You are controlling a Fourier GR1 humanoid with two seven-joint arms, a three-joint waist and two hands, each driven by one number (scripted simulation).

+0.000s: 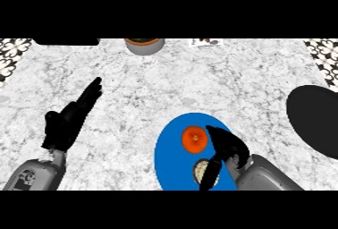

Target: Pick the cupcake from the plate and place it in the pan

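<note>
A blue plate (173, 152) lies at the counter's front centre. On it sits a round orange-topped item (194, 139), which looks like the cupcake. Below it a pale tan round item (200, 168) is partly hidden. My right hand (226, 148) hovers over the plate's right half, open. Its bent fingers are just right of the orange item and its thumb crosses the tan one, holding nothing. The black pan (315, 120) is at the right edge, cut off by the frame. My left hand (68, 118) rests open at the left, fingers straight.
A grey cylindrical container (144, 46) stands at the back centre, with a small card-like object (206, 42) to its right. A dark flat shape (66, 41) shows at the back left. Patterned tiles (13, 56) line both back corners.
</note>
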